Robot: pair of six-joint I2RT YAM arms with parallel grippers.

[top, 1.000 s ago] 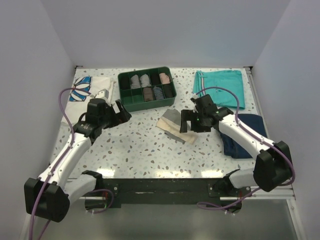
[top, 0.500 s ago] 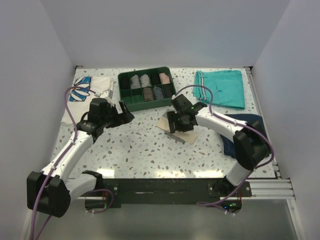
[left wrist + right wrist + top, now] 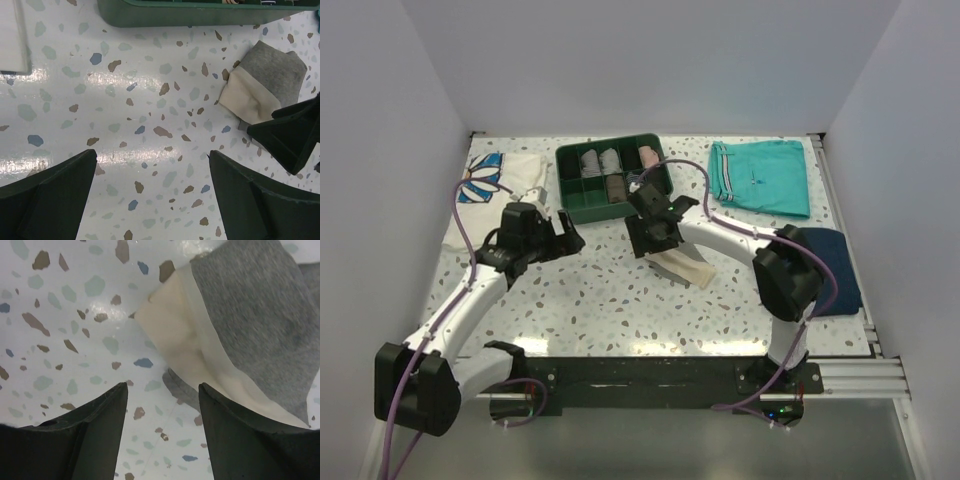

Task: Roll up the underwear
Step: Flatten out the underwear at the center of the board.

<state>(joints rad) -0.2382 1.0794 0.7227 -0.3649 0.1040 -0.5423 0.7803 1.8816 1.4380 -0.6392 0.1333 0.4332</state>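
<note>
Underwear (image 3: 682,266) lies flat, unrolled, mid tabletop (image 3: 600,295), near side of green tray (image 3: 610,212). R tool (image 3: 162,387) partly spread, poised at cream edge, pinching nothing. L tool (image 3: 152,155) spread wide, hovering beside. Rolling not begun; whole roll left.

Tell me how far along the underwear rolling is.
Nothing is rolled yet: the underwear lies flat on the table. In hand: the right fingers hang open over its cream edge, gripping nothing. The left fingers hover open beside it. The whole roll is left.
</note>
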